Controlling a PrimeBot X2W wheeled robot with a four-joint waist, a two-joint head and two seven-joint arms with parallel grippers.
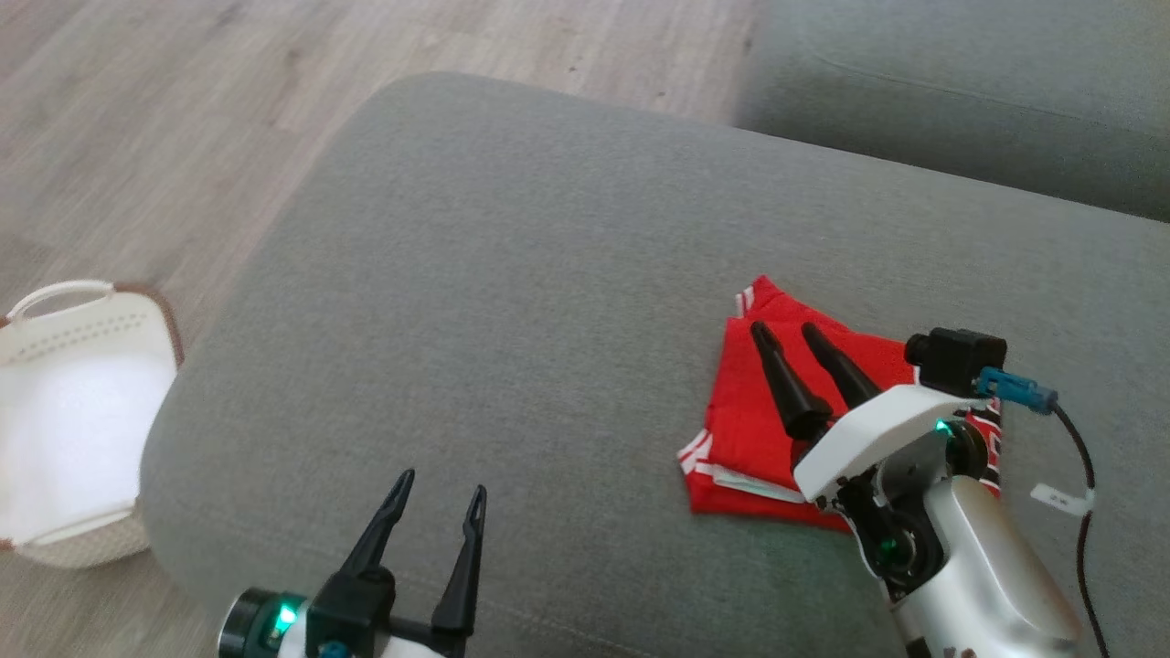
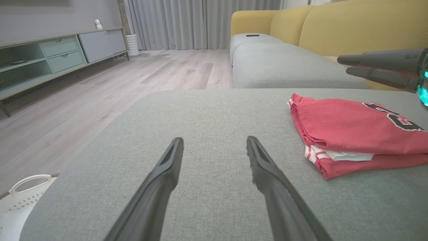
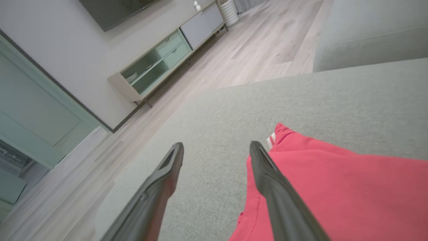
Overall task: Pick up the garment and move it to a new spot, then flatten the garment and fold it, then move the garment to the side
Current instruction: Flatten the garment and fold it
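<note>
The garment (image 1: 740, 420) is red with white trim and black lettering. It lies folded on the right part of a grey cushion (image 1: 512, 274). My right gripper (image 1: 783, 330) hangs just above the garment, open, with nothing between its fingers. In the right wrist view my right gripper (image 3: 216, 145) stands over the left edge of the garment (image 3: 334, 187). My left gripper (image 1: 442, 484) is open over bare cushion near the front edge, well left of the garment (image 2: 351, 130). In the left wrist view my left gripper (image 2: 215, 140) points along the cushion, and my right gripper (image 2: 343, 65) shows at the upper right.
A white basket (image 1: 169, 329) stands on the wooden floor (image 1: 183, 110) to the left of the cushion. Another grey seat (image 1: 960, 91) lies beyond at the upper right. A low cabinet (image 2: 50, 57) lines the far wall, and a yellow sofa back (image 2: 334, 23) rises behind.
</note>
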